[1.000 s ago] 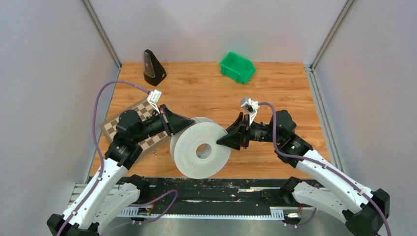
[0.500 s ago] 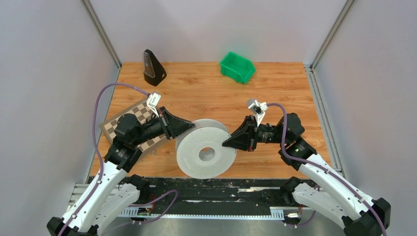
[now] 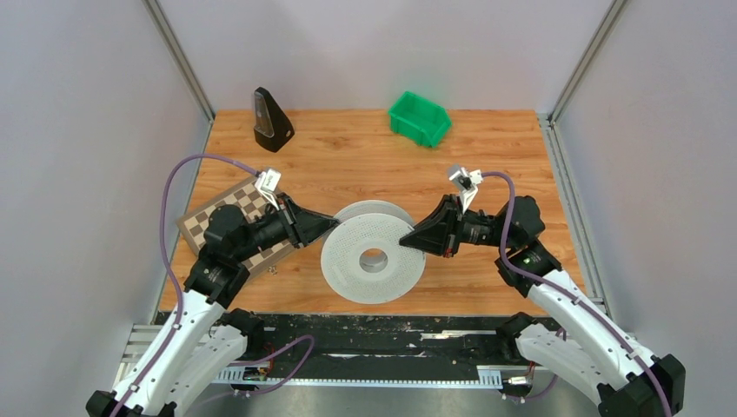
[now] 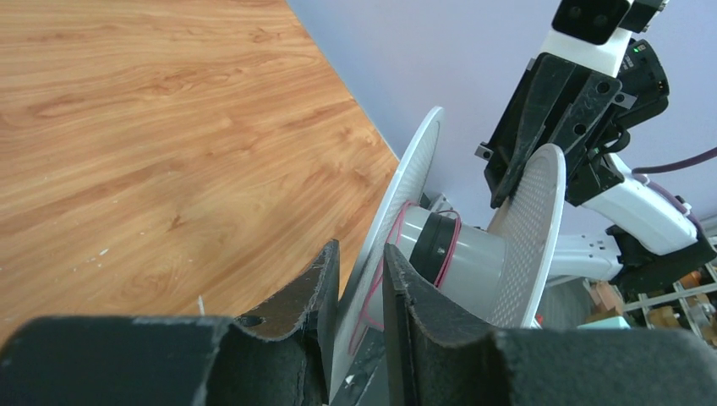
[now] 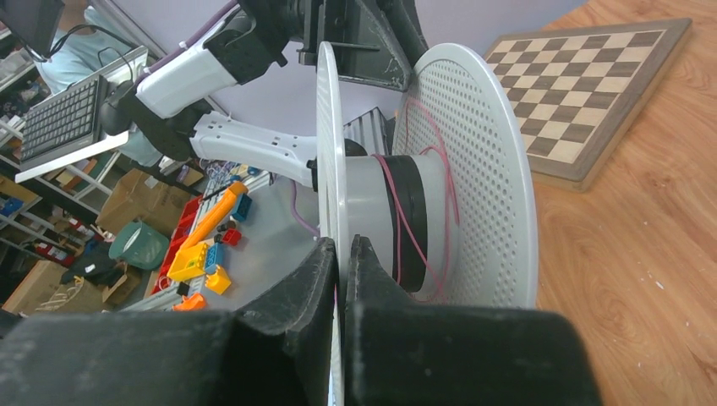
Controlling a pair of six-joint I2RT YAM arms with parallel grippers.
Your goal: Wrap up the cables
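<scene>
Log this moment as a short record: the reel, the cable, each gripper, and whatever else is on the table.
reel: grey, two perforated discs, tilted, between the two grippers
cable: thin pink strand, a few loose turns round the hub
left gripper: jaws apart, straddling one disc's rim
right gripper: shut on the other disc's rim
other items: chessboard partly under the left arm; green bin and black wedge-shaped object at the far end of the table

Pale grey walls (image 3: pixel 78 130), wooden tabletop (image 3: pixel 348 156), metal corner posts (image 3: pixel 179 56)
</scene>
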